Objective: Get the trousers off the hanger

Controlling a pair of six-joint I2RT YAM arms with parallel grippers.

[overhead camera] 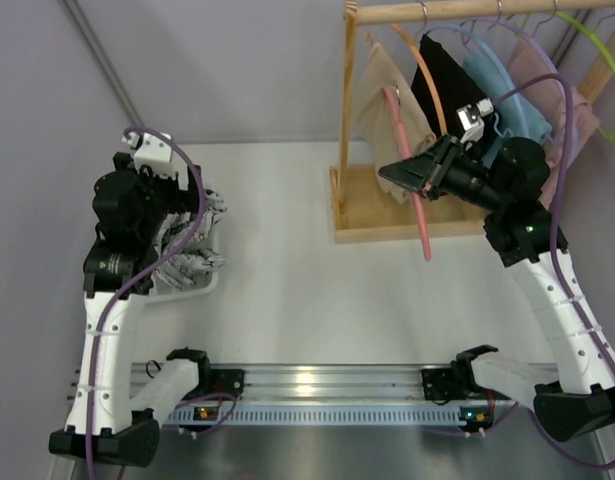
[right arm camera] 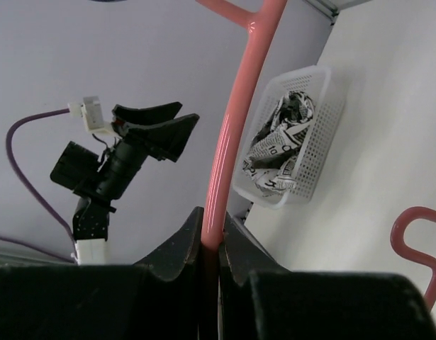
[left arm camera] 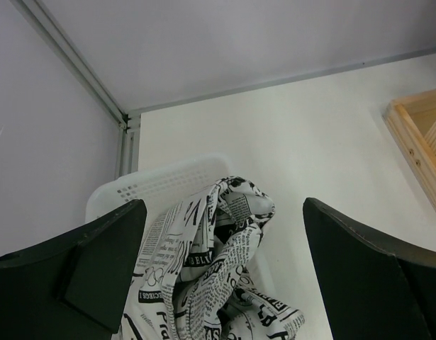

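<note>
The newspaper-print trousers (left arm camera: 210,269) lie crumpled in a white perforated basket (left arm camera: 161,180) at the left; they also show in the top view (overhead camera: 187,245) and the right wrist view (right arm camera: 278,152). My left gripper (left arm camera: 221,283) is open well above them, with nothing between the jaws. My right gripper (right arm camera: 212,237) is shut on the bar of a bare pink hanger (right arm camera: 235,120). In the top view it holds that hanger (overhead camera: 412,190) tilted in front of the wooden rack (overhead camera: 344,120), with no garment on it.
The wooden rack's rail (overhead camera: 467,10) carries several other hangers with garments, beige (overhead camera: 382,85), black (overhead camera: 442,75) and blue (overhead camera: 502,80). Its wooden base (overhead camera: 387,225) sits at the back right. Walls close off the left and far sides.
</note>
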